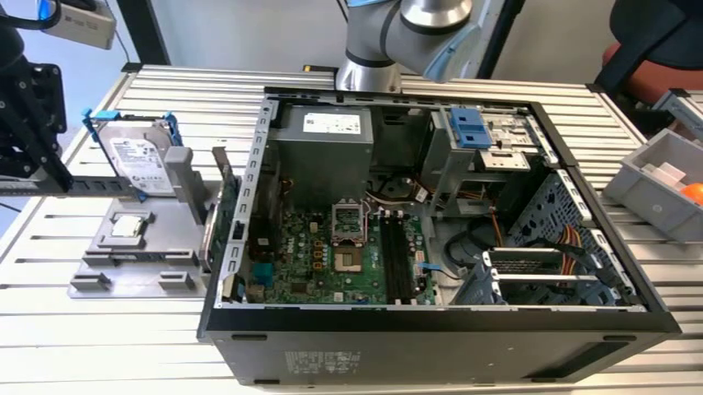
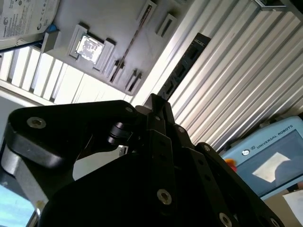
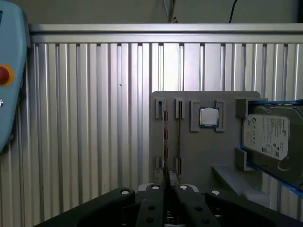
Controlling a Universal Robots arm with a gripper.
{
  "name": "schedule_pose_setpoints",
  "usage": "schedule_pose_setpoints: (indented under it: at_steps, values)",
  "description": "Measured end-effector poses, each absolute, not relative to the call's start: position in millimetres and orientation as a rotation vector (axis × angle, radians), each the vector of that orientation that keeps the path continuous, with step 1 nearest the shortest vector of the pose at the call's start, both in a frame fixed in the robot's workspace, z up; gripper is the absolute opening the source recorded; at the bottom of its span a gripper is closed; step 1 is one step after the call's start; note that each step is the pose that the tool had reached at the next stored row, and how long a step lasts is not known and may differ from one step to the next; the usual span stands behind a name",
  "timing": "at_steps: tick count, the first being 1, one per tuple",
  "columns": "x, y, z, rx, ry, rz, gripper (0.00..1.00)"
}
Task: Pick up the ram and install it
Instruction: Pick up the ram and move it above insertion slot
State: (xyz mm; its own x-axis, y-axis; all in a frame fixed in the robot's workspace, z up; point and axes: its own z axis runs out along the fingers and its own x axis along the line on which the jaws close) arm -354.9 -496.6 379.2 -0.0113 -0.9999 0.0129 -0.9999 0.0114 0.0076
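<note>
The ram (image 3: pixel 179 137) (image 2: pixel 134 40) is, as I judge it, the thin strip held in the gripper's fingers. It shows edge-on in the first wrist view and shows its face with the chips in the second. In the first wrist view a 2nd thin line runs alongside it, in the grey holder. The holder sits near the surface (image 1: pixel 329 82) edge on the exterior view's left, beside the open computer case (image 1: pixel 439 329).

The tool (image 3: pixel 166 183) (image 2: pixel 156 101) hangs over the holder with its fingers clenched on the ram. Its tips point roughly along the strips.

This looks like the moment after the pick; the ram is already lifted.
</note>
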Motion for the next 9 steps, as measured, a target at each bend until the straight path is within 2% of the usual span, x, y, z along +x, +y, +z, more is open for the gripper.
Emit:
schedule_pose_setpoints:
  at_steps: [9]
  values:
    - [-335, -497, 379, 2.197, -2.223, 0.003, 0.00]
